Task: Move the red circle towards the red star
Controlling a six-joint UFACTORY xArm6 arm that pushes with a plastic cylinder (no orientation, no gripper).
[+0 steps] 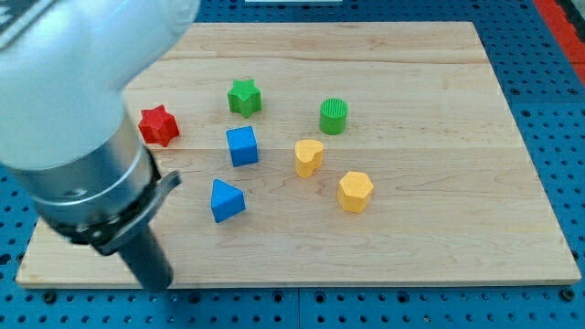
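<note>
My tip [157, 284] is a plain rod end, holding nothing, resting at the bottom edge of the wooden tabletop [439, 110] at the view's lower left. The red circle does not show: my arm's bulky body covers that corner, so I cannot tell where it lies relative to my tip. The red star [158, 125] sits well above my tip, towards the view's top. To my tip's right and higher lie the blue triangle [227, 200], blue cube [242, 145], green star [244, 96], yellow heart [309, 157], green cylinder [334, 116] and yellow hexagon [355, 192], all apart from one another.
</note>
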